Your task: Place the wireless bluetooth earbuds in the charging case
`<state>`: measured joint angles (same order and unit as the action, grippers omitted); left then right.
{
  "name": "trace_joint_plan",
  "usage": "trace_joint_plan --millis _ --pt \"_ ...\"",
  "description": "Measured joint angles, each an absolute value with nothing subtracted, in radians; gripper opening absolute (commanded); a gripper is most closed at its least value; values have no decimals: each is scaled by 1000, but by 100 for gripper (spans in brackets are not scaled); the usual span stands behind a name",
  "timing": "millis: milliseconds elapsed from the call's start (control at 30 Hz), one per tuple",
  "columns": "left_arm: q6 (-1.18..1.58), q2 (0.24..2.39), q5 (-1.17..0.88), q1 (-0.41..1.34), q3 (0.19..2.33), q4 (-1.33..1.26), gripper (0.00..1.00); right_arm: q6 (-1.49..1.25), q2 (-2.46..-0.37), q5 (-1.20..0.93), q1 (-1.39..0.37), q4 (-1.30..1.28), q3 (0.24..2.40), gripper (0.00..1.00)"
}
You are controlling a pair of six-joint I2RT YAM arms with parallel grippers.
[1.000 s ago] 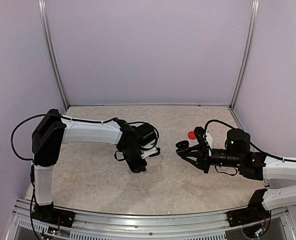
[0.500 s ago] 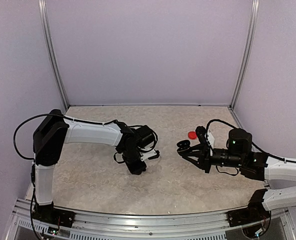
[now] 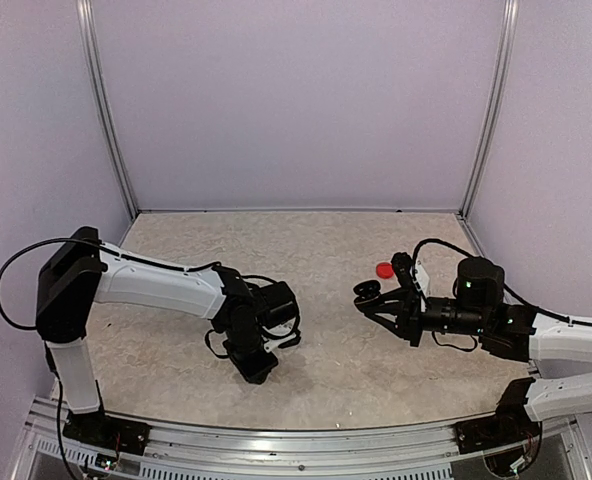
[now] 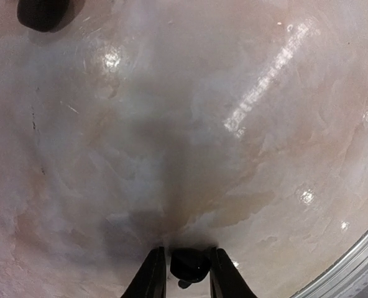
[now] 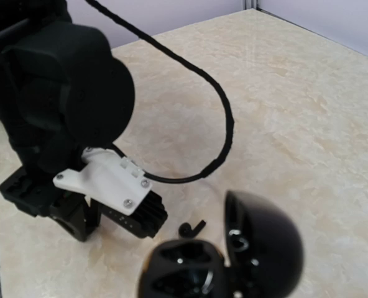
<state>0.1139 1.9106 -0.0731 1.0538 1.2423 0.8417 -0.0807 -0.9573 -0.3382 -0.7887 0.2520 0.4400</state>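
Note:
My left gripper [image 3: 255, 367] hangs low over the table at the near left. In the left wrist view its fingers [image 4: 151, 276] are slightly open around a black earbud [image 4: 190, 266]. My right gripper [image 3: 378, 300] holds the open black charging case [image 3: 368, 292] at the right. The right wrist view shows the case's base [image 5: 183, 268] and raised lid [image 5: 266, 239]. A second black earbud [image 5: 192, 228] lies on the table just beyond the case. A small red object [image 3: 384, 269] sits behind the right gripper. I cannot tell whether it is an earbud.
The left arm's wrist and cable [image 5: 224, 124] fill the left of the right wrist view. A blurred dark object [image 4: 42, 12] lies at the top left of the left wrist view. The table's metal front rail [image 4: 358, 267] is close to the left gripper.
The left arm has pulled back toward the near left of the table, away from the case, with the earbud between its fingers. The right arm and case have barely moved.

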Motion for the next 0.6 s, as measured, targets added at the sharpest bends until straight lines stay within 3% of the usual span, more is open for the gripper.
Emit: trace_joint_plan --millis 167,600 --pt "156 1924 -70 1068 1264 868 34 -81 -957 -340 -789 252 440 0" --pt "152 2014 -11 1089 1387 1000 24 -81 -938 -337 -789 251 432 0"
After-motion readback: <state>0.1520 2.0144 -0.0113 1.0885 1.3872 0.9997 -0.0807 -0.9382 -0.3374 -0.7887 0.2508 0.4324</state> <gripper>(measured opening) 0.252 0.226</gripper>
